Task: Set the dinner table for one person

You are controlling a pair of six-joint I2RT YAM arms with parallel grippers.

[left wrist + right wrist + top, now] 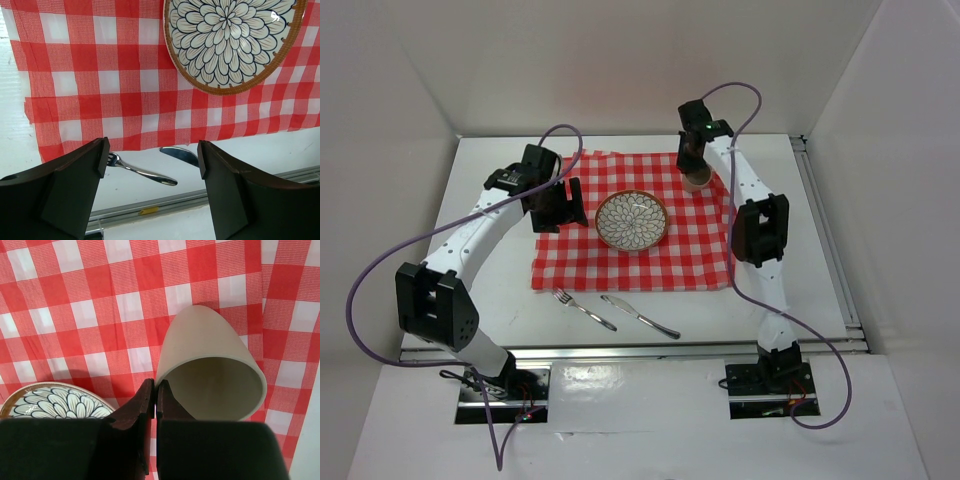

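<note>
Surface (pixel 810 240), white, spans the enclosure floor, carrying checked cloth (pixel 690 255) with plate (pixel 632 220); fork (pixel 585 310) and knife (pixel 640 316) lie nearer. Left tool (pixel 152 152) gapes wide over the cloth; right tool (pixel 156 390) pinches cup (pixel 210 370) rim.

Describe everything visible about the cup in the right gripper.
The cup is plain matte cream, no handle showing, tapering from a wide open mouth to a narrower base, and looks empty. It is upright over the far right part of the checked cloth. The right gripper pinches its rim. Whether its base touches the cloth is unclear.
</note>
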